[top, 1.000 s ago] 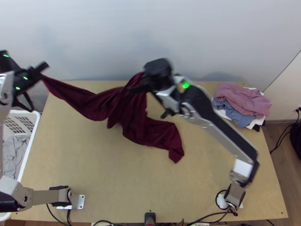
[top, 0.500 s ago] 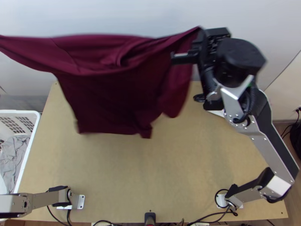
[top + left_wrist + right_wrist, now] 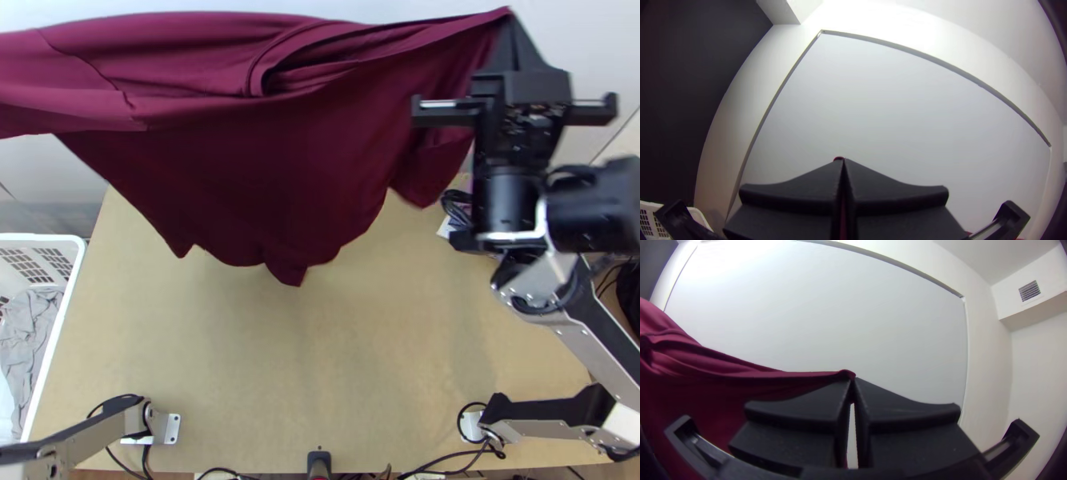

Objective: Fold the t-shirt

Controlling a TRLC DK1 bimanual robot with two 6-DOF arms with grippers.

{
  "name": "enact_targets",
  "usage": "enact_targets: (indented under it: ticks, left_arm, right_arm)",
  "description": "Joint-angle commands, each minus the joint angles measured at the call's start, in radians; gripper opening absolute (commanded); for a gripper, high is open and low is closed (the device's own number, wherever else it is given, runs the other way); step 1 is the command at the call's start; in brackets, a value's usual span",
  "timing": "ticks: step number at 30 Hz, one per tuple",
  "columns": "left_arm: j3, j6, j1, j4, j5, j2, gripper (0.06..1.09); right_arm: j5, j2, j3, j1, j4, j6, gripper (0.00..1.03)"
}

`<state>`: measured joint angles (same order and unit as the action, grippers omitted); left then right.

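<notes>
hanging from two hands (image 3: 510, 22), one t-shirt (image 3: 240, 176)

the t-shirt (image 3: 232, 168) is plain deep maroon, the worktop (image 3: 360, 344) pale yellowish tan. the basket (image 3: 66, 304) is white with a grid of slots, the cloth (image 3: 28, 328) inside it grey, the wall (image 3: 36, 188) a light bluish grey.
</notes>
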<state>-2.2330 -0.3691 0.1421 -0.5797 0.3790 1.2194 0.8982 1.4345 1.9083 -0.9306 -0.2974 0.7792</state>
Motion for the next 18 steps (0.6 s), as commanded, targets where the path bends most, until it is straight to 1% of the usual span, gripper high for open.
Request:
enact_targets:
  ticks: [1,8,11,16,18]
  left_arm:
    - [0.026,0.052,-0.010,0.035,0.004,-0.087,0.10]
    - [0.029,0.099,-0.010,0.067,-0.005,-0.150,0.10]
    - [0.024,0.121,-0.010,0.077,-0.017,-0.179,0.10]
    - [0.036,0.133,-0.010,0.046,-0.037,-0.213,0.10]
    - [0.072,0.127,-0.010,0.034,-0.037,-0.216,0.10]
  right_arm:
    - [0.008,-0.077,-0.057,-0.020,-0.117,0.097,0.03]
    - [0.018,-0.137,-0.055,-0.112,-0.118,0.178,0.03]
    - [0.021,-0.160,-0.054,-0.136,-0.146,0.221,0.03]
    - [0.050,-0.195,-0.057,-0.145,-0.147,0.239,0.03]
    - [0.057,-0.203,-0.071,-0.149,-0.146,0.239,0.03]
